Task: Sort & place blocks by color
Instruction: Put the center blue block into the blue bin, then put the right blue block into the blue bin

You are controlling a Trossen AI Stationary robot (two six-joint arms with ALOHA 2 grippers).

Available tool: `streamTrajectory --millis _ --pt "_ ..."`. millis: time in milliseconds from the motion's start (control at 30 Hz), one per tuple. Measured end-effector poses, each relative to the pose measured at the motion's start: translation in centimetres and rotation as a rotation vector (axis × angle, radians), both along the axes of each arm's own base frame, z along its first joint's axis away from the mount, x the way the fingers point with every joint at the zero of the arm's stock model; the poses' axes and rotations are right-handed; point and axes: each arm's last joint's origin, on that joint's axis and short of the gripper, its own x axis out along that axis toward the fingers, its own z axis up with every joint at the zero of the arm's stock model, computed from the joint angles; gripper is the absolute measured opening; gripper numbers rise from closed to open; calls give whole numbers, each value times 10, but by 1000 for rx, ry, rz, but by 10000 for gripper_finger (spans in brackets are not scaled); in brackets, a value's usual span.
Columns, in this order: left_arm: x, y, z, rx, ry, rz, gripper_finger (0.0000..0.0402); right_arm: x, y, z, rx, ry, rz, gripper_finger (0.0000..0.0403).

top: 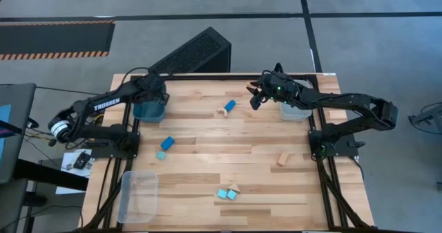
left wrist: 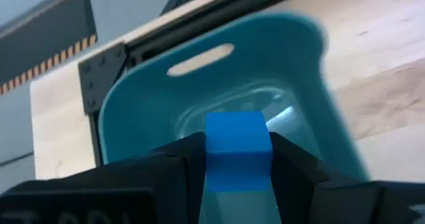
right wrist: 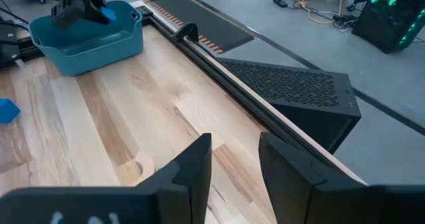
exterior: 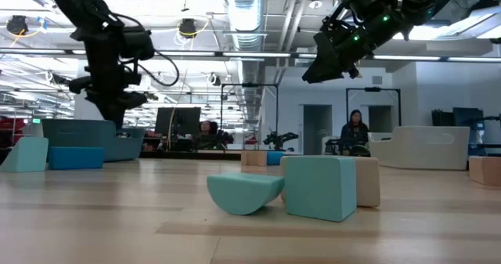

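My left gripper (left wrist: 237, 159) is shut on a deep blue block (left wrist: 238, 141) and hangs above the teal bin (left wrist: 166, 98) at the table's far left (top: 150, 110). My right gripper (right wrist: 234, 161) is open and empty, raised near the far edge (top: 256, 96) beside a clear bin (top: 295, 111). Loose on the table lie a blue block (top: 230, 106) touching a tan one (top: 223, 111), a blue block (top: 167, 143) by a turquoise one (top: 160, 155), a single tan block (top: 282, 159), and two turquoise blocks (top: 222, 193) with a tan one (top: 233, 188). My left gripper pinches the blue block between its two fingers (left wrist: 189, 154), one on each of two opposite side faces (left wrist: 211, 151). The fingers come from above, pointing down. The block is lifted clear, held over the open inside of the teal bin.
A second clear bin (top: 138, 195) sits at the near left corner. A black perforated box (top: 197, 52) stands just beyond the far edge. The table's middle (top: 228, 143) is bare wood. In the low view a person (exterior: 354, 131) sits far off in the room.
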Motion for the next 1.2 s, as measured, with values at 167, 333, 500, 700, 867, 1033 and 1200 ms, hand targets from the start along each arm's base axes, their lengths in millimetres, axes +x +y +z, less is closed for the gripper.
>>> streamTrajectory --millis 167,333,500,700,867,1033,1200 --pt "0 0 -2 -44 -55 -18 145 0 0 0 3 4 0 135" --pt "-2 0 -4 -54 -51 -25 185 0 1 -1 6 10 1 121" --pt "-5 -2 -11 -82 -47 -20 197 2 4 -1 6 11 17 116" --pt "-5 -2 -14 -73 -60 -21 198 3 8 -1 5 11 32 116" --pt "0 0 -12 -58 -110 -90 198 3 8 -1 6 11 32 117" --pt "18 -1 -6 -10 -204 -236 199 5 11 -1 30 -7 34 117" --pt "40 -8 5 74 -252 -383 199 8 16 1 -2 -12 66 117"
